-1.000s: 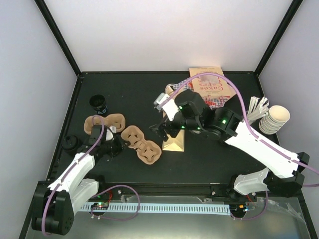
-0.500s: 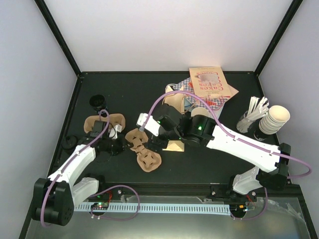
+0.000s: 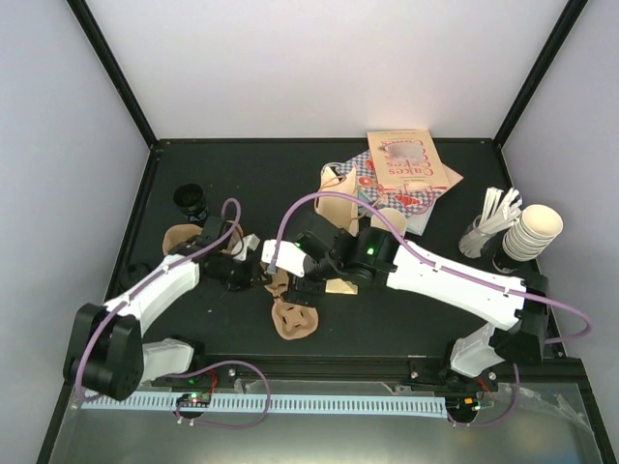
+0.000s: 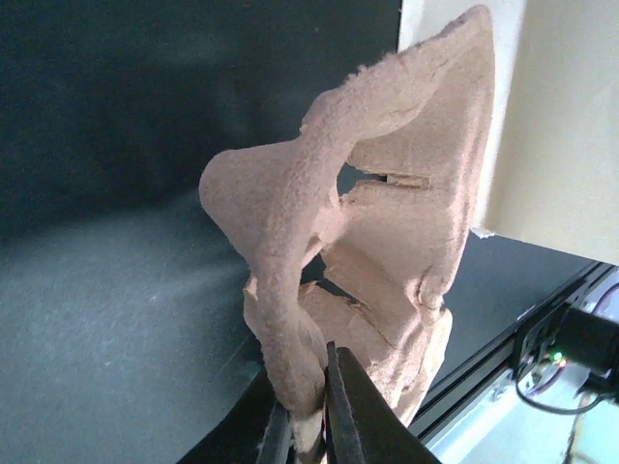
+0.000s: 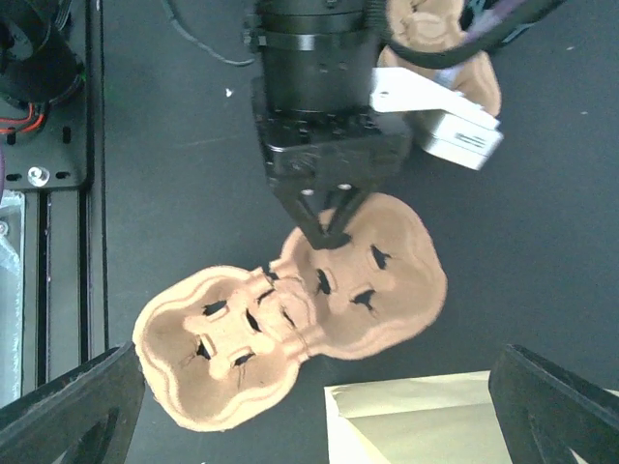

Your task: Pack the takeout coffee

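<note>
Packing looks barely begun: the takeout coffee (image 3: 192, 200) stands alone near the worktop's left edge, toward the far-left corner, close to the left arm and not in the tan paper bag (image 5: 426, 420). From above only its round black lid shows clearly; the cup body is mostly hidden. The left gripper (image 4: 308, 411) pinches the rim of a brown cup carrier (image 5: 290, 319) mid-worktop, and the right gripper (image 5: 316, 372) hangs spread wide above it, holding nothing.

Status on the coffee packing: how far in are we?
Done: nothing packed; the slots of the cup carrier are empty. In hand: left gripper pinches its rim, right gripper hangs open above. Left: seating the lidded coffee, which stands toward the far-left corner, then the tan bag.
</note>
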`<state>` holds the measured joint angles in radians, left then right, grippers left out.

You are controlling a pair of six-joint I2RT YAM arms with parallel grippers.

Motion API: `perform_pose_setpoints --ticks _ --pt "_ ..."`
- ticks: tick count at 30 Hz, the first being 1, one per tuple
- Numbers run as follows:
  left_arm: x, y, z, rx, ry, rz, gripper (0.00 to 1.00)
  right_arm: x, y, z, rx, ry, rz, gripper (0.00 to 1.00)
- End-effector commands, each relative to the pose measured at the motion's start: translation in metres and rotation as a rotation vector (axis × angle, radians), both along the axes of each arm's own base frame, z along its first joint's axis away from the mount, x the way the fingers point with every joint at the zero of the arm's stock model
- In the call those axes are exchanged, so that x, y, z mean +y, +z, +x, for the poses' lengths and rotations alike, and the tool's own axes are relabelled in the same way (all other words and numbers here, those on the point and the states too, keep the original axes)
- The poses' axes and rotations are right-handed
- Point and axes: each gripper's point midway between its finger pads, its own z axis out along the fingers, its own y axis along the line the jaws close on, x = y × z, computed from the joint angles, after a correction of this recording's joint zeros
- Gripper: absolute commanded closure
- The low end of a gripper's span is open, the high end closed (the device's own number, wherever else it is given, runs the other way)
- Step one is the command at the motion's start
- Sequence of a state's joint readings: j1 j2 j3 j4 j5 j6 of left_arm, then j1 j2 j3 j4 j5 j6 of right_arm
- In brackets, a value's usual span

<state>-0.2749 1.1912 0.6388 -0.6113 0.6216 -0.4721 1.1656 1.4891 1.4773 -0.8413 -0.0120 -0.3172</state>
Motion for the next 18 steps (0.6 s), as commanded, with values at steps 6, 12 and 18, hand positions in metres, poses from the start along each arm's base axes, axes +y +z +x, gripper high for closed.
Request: perform_pose_setpoints --ticks 6,12,18 --pt "-0.010 0.003 0.016 -0.023 -0.127 0.069 0.84 0.003 -0.047 -0.001 0.006 0.040 -0.163 0.01" --pt "-0.014 0.006 0.023 -0.063 -0.091 0.028 0.61 0.012 -0.059 -0.002 -0.018 0.047 -0.165 0.01" --pt "0.019 0.020 0.031 -0.130 0.045 0.135 0.36 0.015 -0.074 -0.003 -0.032 0.090 -0.190 0.01"
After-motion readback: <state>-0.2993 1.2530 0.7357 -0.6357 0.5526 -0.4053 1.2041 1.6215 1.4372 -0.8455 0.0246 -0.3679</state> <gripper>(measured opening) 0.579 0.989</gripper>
